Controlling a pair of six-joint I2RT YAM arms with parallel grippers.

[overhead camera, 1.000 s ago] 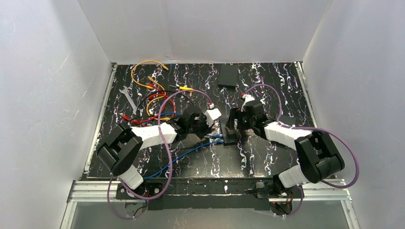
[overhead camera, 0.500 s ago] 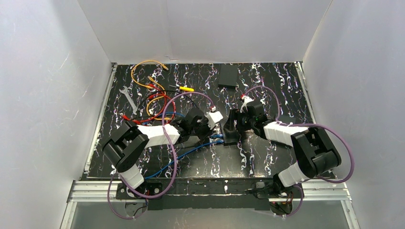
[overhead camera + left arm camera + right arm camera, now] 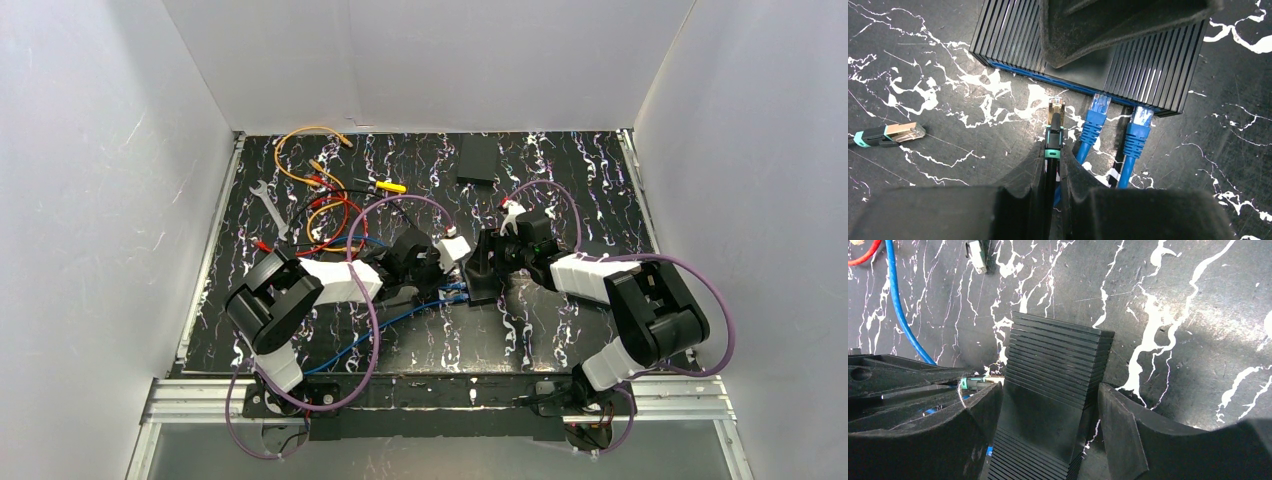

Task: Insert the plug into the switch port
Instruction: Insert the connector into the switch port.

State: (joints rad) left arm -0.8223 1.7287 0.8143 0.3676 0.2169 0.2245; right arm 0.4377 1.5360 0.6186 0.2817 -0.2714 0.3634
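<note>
The black ribbed switch (image 3: 1013,35) lies on the marble mat with its blue port face toward my left gripper; it also shows in the right wrist view (image 3: 1053,365) and the top view (image 3: 484,287). Two blue plugs (image 3: 1098,107) sit in its ports. My left gripper (image 3: 1050,157) is shut on a black cable with a teal boot, and its gold-tipped plug (image 3: 1055,106) points at the port face, its tip just short of it, left of the blue plugs. My right gripper (image 3: 1048,390) straddles the switch with a finger against each side. In the top view the left gripper (image 3: 440,272) and right gripper (image 3: 487,262) nearly meet.
A second loose plug with a teal boot (image 3: 893,134) lies left of the held one. Red and orange cables (image 3: 320,205), a wrench (image 3: 268,208) and a yellow-handled screwdriver (image 3: 385,185) lie at the back left. A black box (image 3: 477,158) sits at the back. A blue cable (image 3: 370,328) runs toward the front.
My left arm has swung right and carried the plug closer to the switch's port face. My right gripper has shifted slightly left while staying on the switch.
</note>
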